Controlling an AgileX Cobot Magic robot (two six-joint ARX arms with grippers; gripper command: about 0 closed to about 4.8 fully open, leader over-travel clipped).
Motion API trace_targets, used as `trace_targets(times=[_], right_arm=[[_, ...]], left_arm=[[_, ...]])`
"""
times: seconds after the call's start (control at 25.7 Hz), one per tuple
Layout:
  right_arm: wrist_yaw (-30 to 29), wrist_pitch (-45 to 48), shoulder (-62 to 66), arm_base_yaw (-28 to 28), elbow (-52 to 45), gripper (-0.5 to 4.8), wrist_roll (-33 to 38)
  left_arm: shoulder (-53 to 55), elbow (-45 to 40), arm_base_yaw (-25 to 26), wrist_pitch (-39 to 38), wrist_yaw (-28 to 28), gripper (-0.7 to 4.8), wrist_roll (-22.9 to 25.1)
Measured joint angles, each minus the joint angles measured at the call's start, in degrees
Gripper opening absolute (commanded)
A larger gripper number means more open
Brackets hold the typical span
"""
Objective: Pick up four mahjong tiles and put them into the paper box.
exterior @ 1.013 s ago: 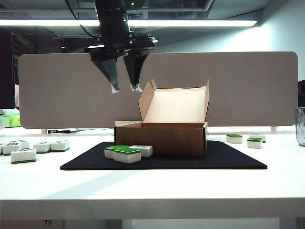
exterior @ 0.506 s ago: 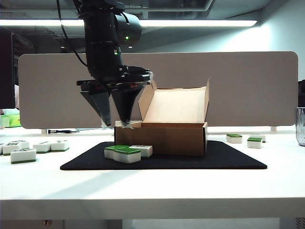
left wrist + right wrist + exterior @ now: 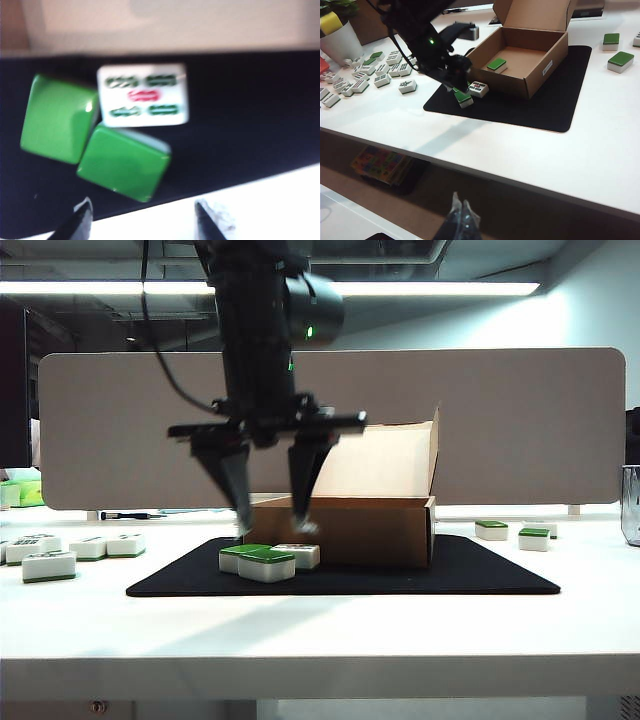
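Note:
Three mahjong tiles lie close together on the black mat [image 3: 450,575], in front of the paper box [image 3: 340,530]. Two show green backs [image 3: 59,119] [image 3: 124,162]; the third lies face up [image 3: 143,95]. My left gripper [image 3: 272,525] hangs open just above this cluster with nothing between its fingers [image 3: 80,225]. In the right wrist view, the open box [image 3: 520,55] holds one green-backed tile [image 3: 496,64]. My right gripper [image 3: 460,207] is shut and empty, off the table's front edge, far from the box.
Many loose tiles [image 3: 370,75] lie on the white table left of the mat, and a few more [image 3: 621,59] to its right. A white plant pot [image 3: 342,42] stands at the far left. The box lid [image 3: 370,455] stands upright behind the gripper.
My left gripper has come down from beside the raised lid to just over the three tiles, shifting a little right and rolling its wrist. It stays open. The right arm has not moved.

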Motion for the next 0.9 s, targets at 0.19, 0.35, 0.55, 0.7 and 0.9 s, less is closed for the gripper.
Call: trace_targets(times=[0.19,0.35,0.55,0.7,0.9], right_arm=[[0.0,0.0,0.0,0.0,-0.02,-0.01,0.0],[0.02,0.0,0.0,0.0,-0.02,-0.01,0.0],[0.02,0.0,0.0,0.0,-0.02,-0.01,0.0],[0.02,-0.02,0.0,0.0,-0.02,-0.01,0.0],[0.0,0.0,0.0,0.0,-0.02,-0.01,0.0]], left_arm=[[2.69,-0.13,0.46,-3.32,-0.68,2.55,-7.52],[3.89,-0.2,0.74,-2.56,0.35,2.55,-14.53],[3.82,-0.2,0.2,1.66,3.98,2.55,-17.25],[4.15,-0.2,0.28,4.15,3.19,2.55,-17.4],[4.26,-0.24,0.52,4.79,-0.9,2.55,-17.27]])
